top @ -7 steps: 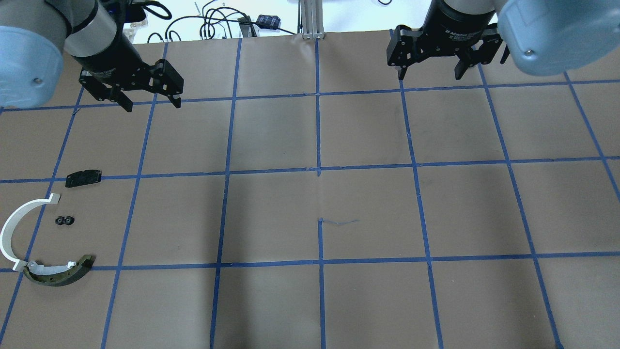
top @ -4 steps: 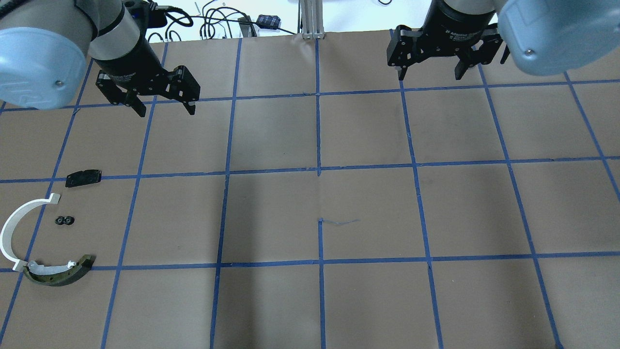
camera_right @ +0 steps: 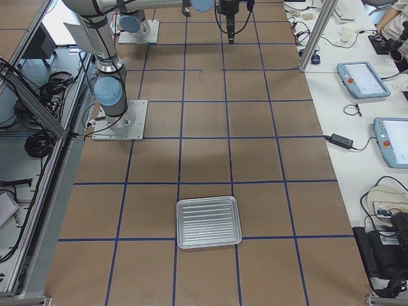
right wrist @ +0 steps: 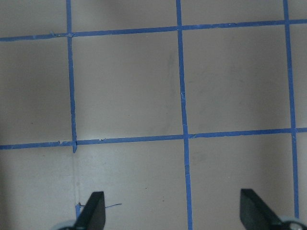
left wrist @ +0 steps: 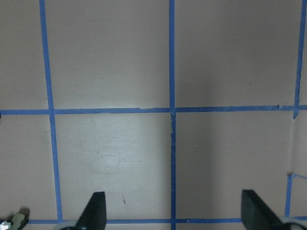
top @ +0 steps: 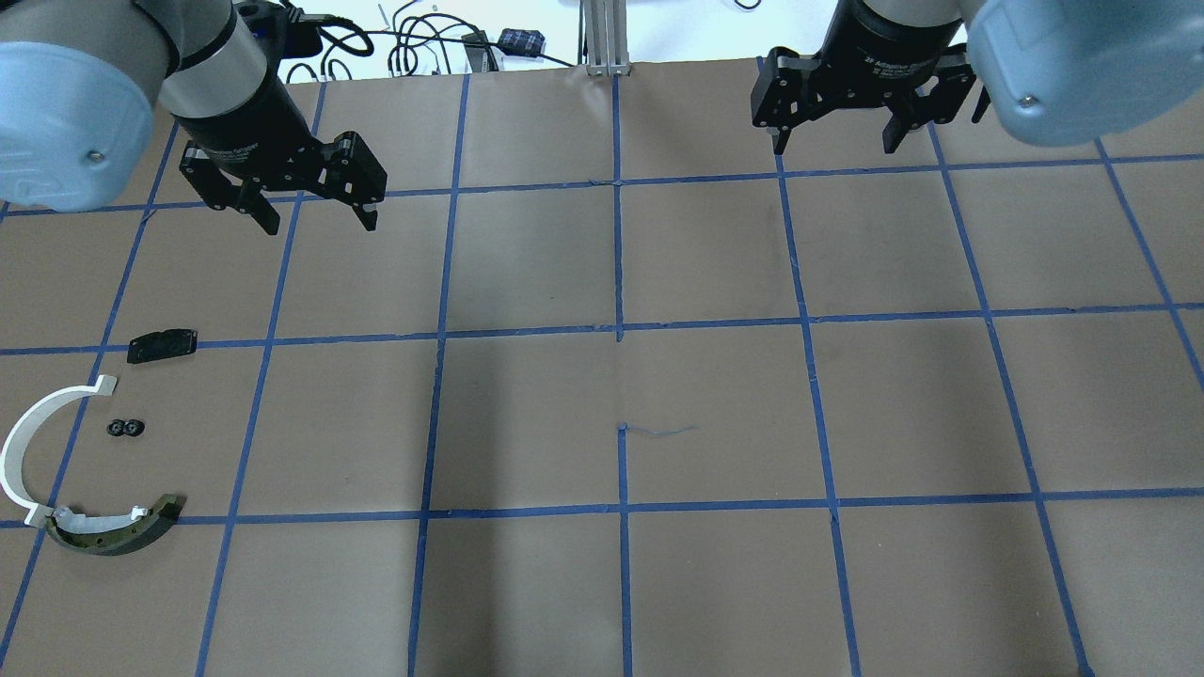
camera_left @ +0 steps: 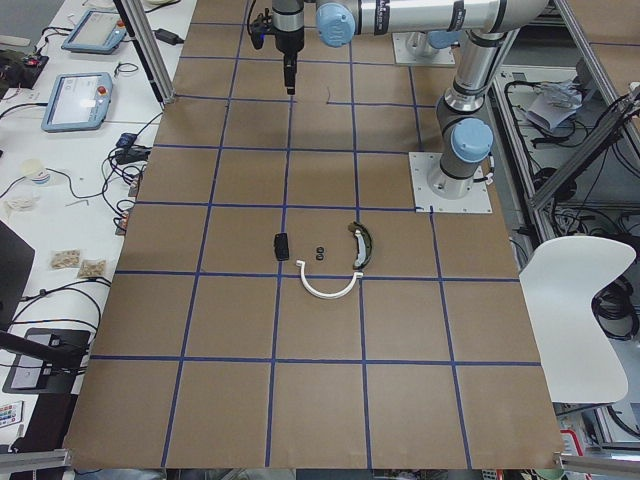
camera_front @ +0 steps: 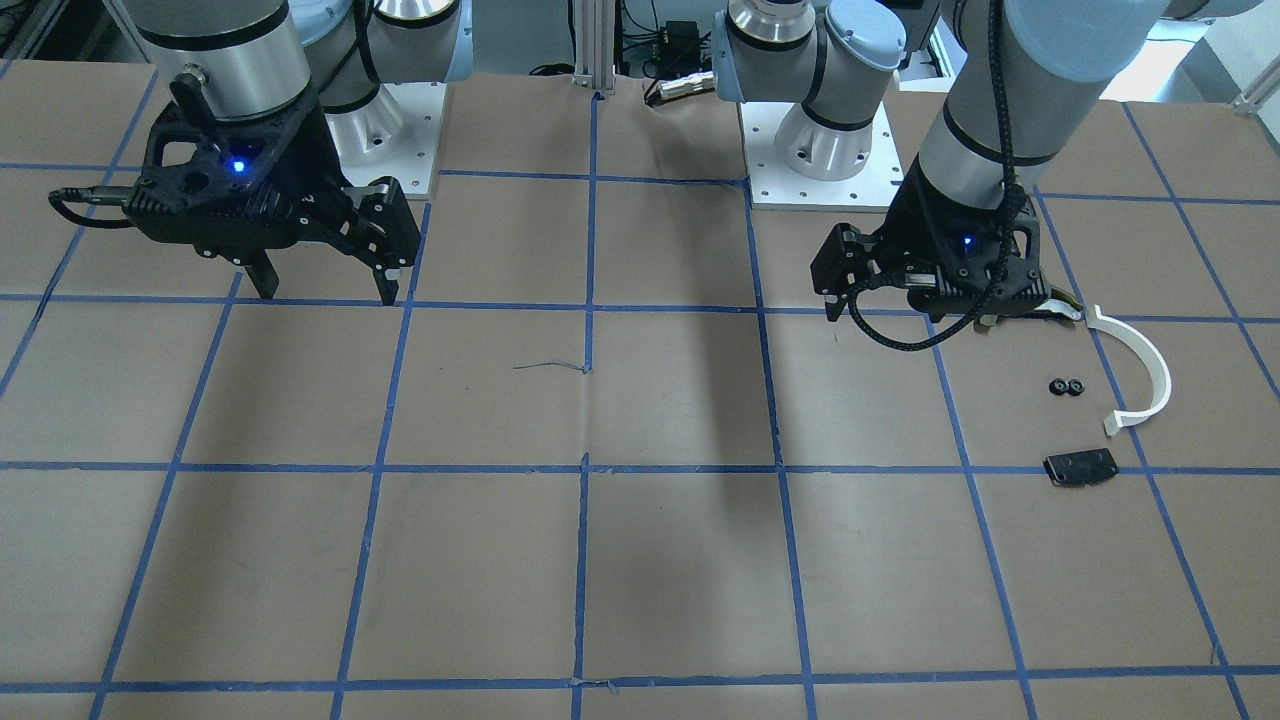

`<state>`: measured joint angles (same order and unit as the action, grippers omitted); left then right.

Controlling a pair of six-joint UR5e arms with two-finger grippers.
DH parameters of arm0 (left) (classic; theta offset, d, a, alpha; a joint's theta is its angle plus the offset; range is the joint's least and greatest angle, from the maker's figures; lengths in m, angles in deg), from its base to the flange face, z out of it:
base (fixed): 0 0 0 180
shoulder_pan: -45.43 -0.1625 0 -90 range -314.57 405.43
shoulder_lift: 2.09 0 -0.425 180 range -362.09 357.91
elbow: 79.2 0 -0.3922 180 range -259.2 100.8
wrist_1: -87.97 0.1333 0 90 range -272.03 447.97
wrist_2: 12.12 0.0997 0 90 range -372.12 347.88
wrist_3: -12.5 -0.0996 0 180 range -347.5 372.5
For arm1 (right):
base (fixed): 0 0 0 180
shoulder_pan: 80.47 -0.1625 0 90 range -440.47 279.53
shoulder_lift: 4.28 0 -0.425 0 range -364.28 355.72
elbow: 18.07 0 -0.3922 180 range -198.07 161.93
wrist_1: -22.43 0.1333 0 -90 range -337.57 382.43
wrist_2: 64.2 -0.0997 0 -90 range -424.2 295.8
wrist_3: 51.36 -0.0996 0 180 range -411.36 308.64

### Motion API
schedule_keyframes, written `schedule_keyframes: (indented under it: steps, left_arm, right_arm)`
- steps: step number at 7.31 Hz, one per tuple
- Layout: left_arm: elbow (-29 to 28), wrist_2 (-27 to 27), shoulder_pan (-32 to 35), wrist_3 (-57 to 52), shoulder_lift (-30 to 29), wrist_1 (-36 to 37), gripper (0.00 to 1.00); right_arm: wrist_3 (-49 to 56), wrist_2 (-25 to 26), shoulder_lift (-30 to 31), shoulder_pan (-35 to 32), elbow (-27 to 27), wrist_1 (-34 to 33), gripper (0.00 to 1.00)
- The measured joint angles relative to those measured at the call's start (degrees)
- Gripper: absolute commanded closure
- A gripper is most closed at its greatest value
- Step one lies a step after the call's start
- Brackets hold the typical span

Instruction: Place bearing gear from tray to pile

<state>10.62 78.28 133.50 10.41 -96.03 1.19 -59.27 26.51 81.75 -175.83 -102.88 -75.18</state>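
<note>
The pile lies at the table's left: a white half-ring (top: pixel 21 442), a curved black-and-tan piece (top: pixel 113 537), a flat black plate (top: pixel 162 344) and two small black bearing gears (top: pixel 125 429) side by side between them. The gears also show in the front-facing view (camera_front: pixel 1067 387). My left gripper (top: pixel 320 220) is open and empty, above the table, to the right of the pile. My right gripper (top: pixel 832 146) is open and empty at the far right. The metal tray (camera_right: pixel 208 222) shows only in the exterior right view and looks empty.
Brown paper with a blue tape grid (top: pixel 621 329) covers the table. Cables and a metal post (top: pixel 602 38) lie beyond the far edge. Both wrist views show only paper and tape between open fingertips (left wrist: pixel 93 211) (right wrist: pixel 93 211).
My left gripper has shifted a little to the right and turned slightly, still open and empty. The right arm and the pile have not moved.
</note>
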Motion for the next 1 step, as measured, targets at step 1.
schedule_keyframes:
  steps: [1]
  left_arm:
    - [0.00, 0.09, 0.00, -0.01, 0.15, -0.51, 0.00]
  right_arm:
    - [0.00, 0.00, -0.01, 0.00, 0.00, -0.02, 0.00]
